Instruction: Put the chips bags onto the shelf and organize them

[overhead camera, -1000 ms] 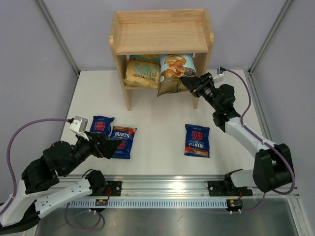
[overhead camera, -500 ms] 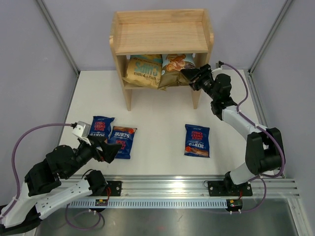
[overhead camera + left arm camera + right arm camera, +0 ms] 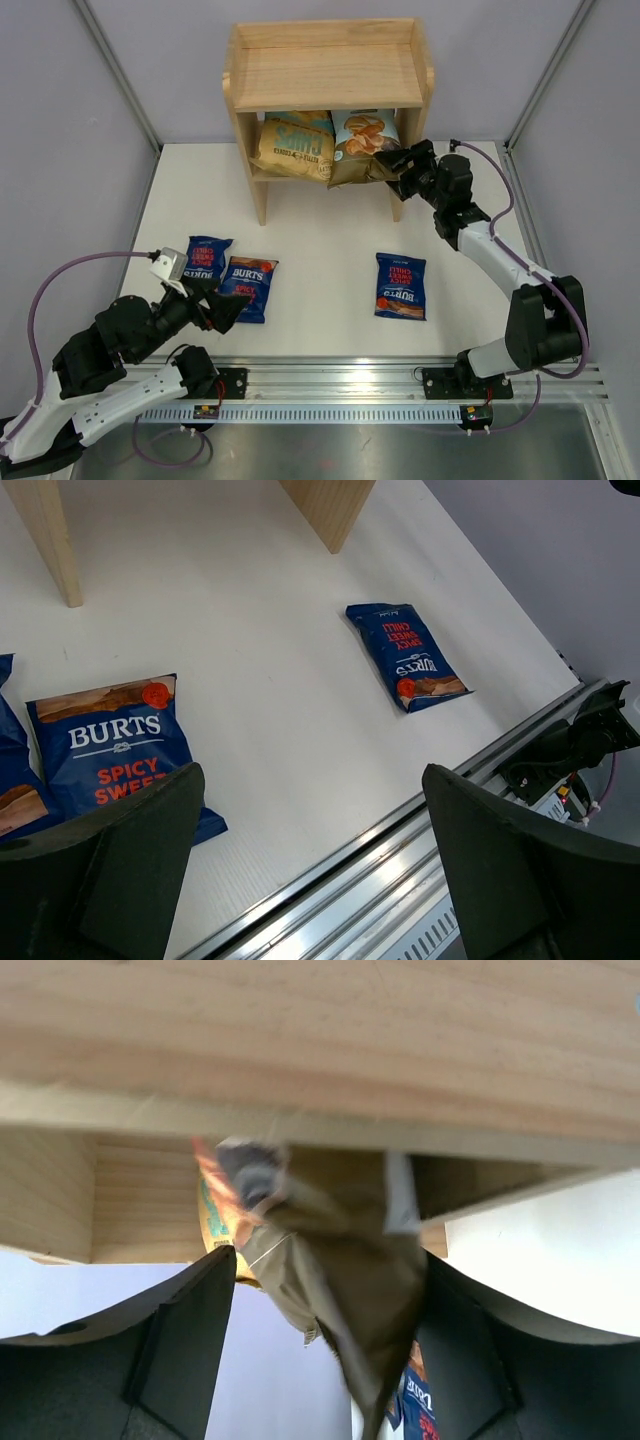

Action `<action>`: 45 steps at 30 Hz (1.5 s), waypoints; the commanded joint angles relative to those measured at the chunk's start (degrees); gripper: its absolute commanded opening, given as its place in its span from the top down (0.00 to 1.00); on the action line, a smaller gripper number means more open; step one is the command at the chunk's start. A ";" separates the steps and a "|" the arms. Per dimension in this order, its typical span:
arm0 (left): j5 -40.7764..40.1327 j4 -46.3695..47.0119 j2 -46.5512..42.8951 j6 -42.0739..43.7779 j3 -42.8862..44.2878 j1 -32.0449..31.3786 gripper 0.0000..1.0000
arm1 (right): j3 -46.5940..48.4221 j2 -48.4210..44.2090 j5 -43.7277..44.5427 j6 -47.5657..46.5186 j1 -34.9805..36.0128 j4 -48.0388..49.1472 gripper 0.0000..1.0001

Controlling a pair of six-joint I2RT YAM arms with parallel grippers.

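The wooden shelf [image 3: 330,75] stands at the back. On its lower tier lie the tan-and-teal bag [image 3: 293,148] and the light-blue-and-brown cassava bag [image 3: 362,138], whose lower edge hangs over the front. My right gripper [image 3: 397,166] is at that bag's right corner. In the right wrist view the bag [image 3: 345,1250] hangs between the spread jaws of the right gripper [image 3: 328,1260], with a gap on the left side, so it is open. Three dark-blue Burts bags [image 3: 207,257] [image 3: 247,288] [image 3: 400,285] lie flat on the table. My left gripper [image 3: 312,780] hovers open and empty near the middle Burts bag [image 3: 115,745].
The shelf's top tier [image 3: 325,70] holds nothing. An aluminium rail [image 3: 330,385] runs along the table's near edge, under my left gripper. Grey walls close in the sides and back. The shelf's front legs [image 3: 50,540] stand on the white table [image 3: 320,230].
My right gripper's jaws have spread wider and the arm has swung right. The cassava bag now rests further inside the lower tier. The left arm has barely shifted.
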 commanded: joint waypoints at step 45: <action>0.44 9.27 12.25 -4.87 -1.41 -0.27 0.01 | -2.18 -12.52 6.27 -5.26 -4.72 -10.21 0.01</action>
